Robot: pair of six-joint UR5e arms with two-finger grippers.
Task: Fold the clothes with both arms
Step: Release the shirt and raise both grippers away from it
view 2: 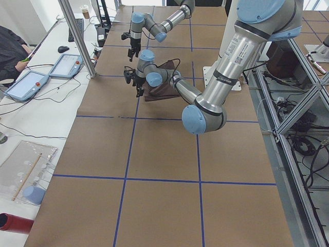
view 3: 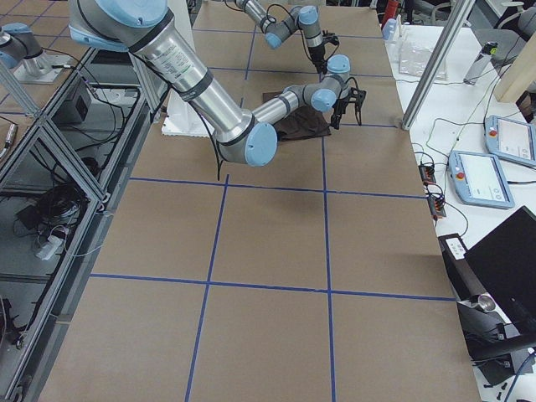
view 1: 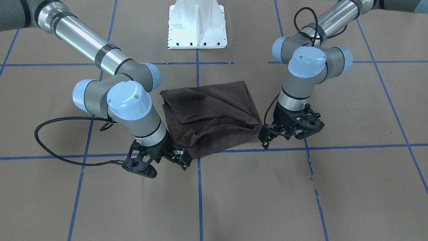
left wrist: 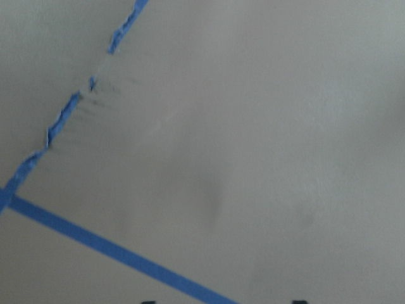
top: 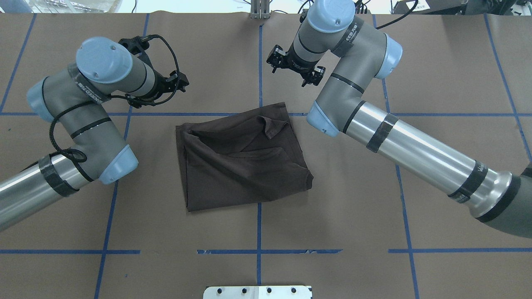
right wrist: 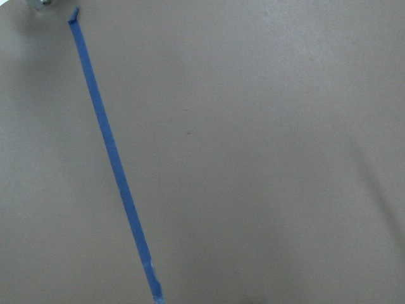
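Observation:
The clothes are one dark brown T-shirt (view 1: pixel 210 113) (top: pixel 241 162), lying loosely folded into a rumpled rectangle on the brown paper at mid-table. My right gripper (view 1: pixel 161 160) (top: pixel 294 66) hangs low just off the shirt's far corner on my right side, jaws spread, nothing between them. My left gripper (view 1: pixel 289 132) (top: pixel 160 79) hovers over bare paper a short gap beyond the shirt's other far corner, also spread and empty. Both wrist views show only paper and blue tape, no cloth.
Blue tape lines (top: pixel 258 232) grid the paper; one strip is torn (view 1: pixel 309 164) near the left gripper. The white pedestal base (view 1: pixel 197 26) stands at the robot's edge. Beyond the far table edge are a metal post (view 2: pixel 77 36), tablets (view 2: pixel 25 85) and a seated person (view 2: pixel 10 49).

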